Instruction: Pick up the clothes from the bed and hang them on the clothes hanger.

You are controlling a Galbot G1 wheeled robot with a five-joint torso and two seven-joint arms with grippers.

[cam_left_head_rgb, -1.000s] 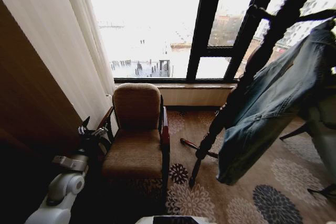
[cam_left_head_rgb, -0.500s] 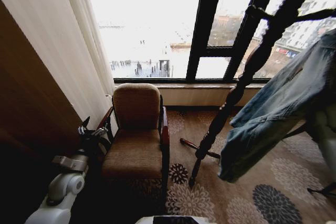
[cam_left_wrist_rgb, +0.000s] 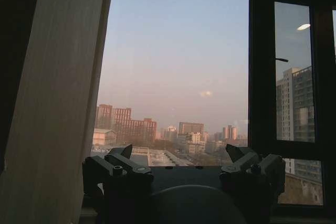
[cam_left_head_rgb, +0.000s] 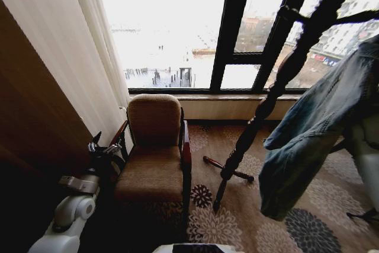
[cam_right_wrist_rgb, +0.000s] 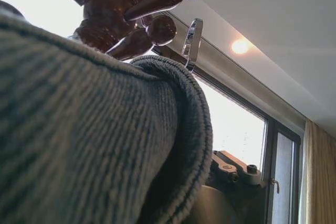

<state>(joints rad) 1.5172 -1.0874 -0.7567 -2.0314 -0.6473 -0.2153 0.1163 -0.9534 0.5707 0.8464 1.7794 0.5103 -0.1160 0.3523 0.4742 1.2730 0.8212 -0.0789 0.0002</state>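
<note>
Denim jacket [cam_left_head_rgb: 314,134] hangs beside the dark coat stand [cam_left_head_rgb: 278,81] (left gripper [cam_left_wrist_rgb: 184,163] fingers spread apart, grasping nothing).

The light-blue denim jacket [cam_left_head_rgb: 314,128] hangs in the air at about three o'clock in the head view, draped in folds, its lower edge above the carpet. Its metal hanger hook [cam_right_wrist_rgb: 192,43] rises above the collar.

The denim jacket [cam_left_head_rgb: 320,128] runs off the right edge of my head view and hides my right gripper. In my right wrist view, denim covers the gripper [cam_right_wrist_rgb: 231,174], hiding its fingers.
</note>
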